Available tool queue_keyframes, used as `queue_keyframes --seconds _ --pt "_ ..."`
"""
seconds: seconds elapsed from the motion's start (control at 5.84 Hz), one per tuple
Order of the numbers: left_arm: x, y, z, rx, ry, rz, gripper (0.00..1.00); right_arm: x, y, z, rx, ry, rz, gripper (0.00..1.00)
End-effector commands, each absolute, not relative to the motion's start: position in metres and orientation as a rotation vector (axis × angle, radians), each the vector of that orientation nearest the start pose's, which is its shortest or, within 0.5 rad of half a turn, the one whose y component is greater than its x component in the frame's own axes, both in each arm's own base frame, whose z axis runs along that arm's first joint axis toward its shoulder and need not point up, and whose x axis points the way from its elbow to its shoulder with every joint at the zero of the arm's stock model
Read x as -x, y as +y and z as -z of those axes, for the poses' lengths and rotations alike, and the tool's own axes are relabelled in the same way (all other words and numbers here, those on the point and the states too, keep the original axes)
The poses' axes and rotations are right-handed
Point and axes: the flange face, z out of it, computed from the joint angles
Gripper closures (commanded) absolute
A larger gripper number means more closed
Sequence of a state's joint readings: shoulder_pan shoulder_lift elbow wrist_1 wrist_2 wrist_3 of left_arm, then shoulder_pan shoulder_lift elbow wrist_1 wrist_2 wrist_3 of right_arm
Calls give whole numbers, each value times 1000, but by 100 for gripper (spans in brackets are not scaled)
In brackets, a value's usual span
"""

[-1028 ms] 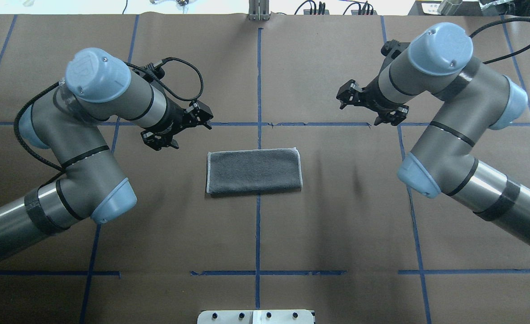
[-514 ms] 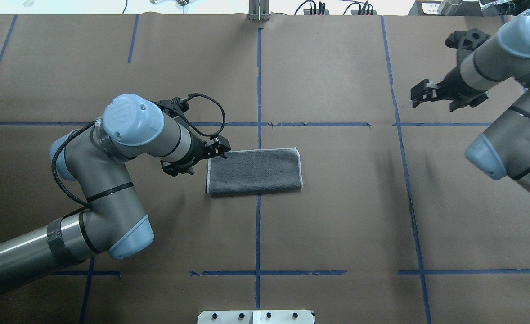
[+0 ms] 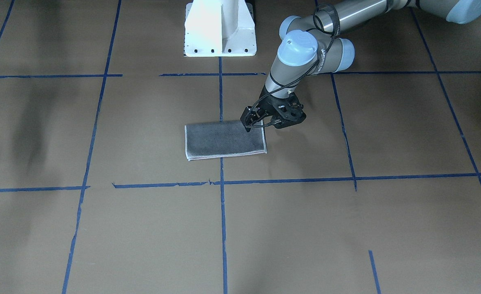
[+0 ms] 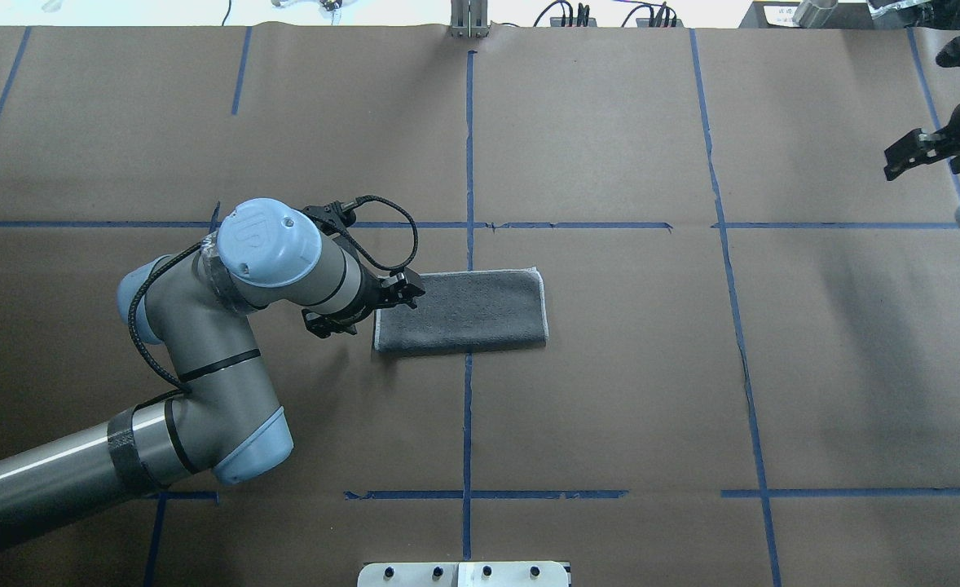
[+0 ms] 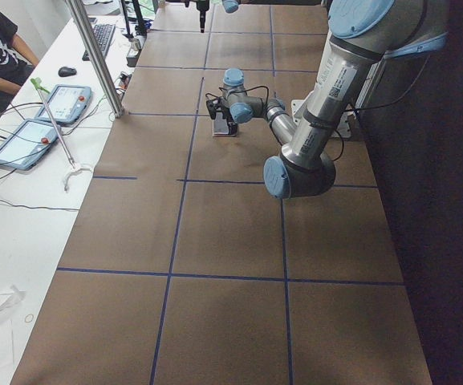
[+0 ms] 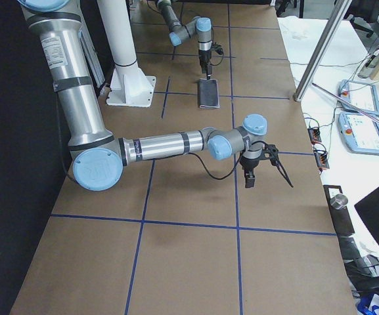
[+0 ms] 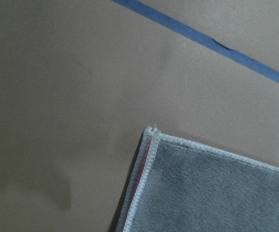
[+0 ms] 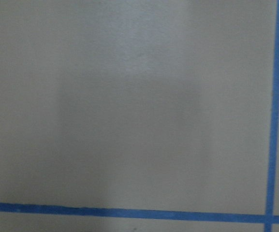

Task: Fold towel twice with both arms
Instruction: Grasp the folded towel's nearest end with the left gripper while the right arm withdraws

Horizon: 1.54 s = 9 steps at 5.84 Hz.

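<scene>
The towel (image 4: 460, 311) lies flat at the table's middle, folded into a rectangle, grey face up, with pale edging; it also shows in the front view (image 3: 224, 140). My left gripper (image 4: 367, 308) is low at the towel's left short end, open, jaws spread across that edge, holding nothing; in the front view it (image 3: 265, 123) hangs over the towel's corner. The left wrist view shows that towel corner (image 7: 202, 188) with a thin pink line in the fold. My right gripper (image 4: 912, 153) is far off at the table's right edge, open and empty (image 6: 263, 172).
Brown paper with blue tape lines (image 4: 468, 163) covers the table. The white pedestal (image 3: 220, 28) stands at the robot's side. A metal pole (image 5: 95, 56) and tablets (image 5: 62, 104) are past the far edge.
My left arm has swung inward and down from the towel's far left to its left short end. My right arm has pulled away to the table's right edge. The towel has not moved.
</scene>
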<state>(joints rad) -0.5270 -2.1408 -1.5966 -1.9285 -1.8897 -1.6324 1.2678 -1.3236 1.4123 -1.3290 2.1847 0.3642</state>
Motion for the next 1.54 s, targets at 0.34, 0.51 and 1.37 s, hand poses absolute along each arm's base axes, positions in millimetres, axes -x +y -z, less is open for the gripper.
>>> queue_keyframes --seconds 0.34,0.51,1.37 --pt "-562 -420 -282 80 979 348 0 40 -612 -646 -85 -693 101 0" --pt "-561 -418 -280 81 983 344 0 40 -611 -646 -84 -695 100 0" --pt "-558 -417 -280 80 982 345 42 41 -615 -642 -85 -695 97 0"
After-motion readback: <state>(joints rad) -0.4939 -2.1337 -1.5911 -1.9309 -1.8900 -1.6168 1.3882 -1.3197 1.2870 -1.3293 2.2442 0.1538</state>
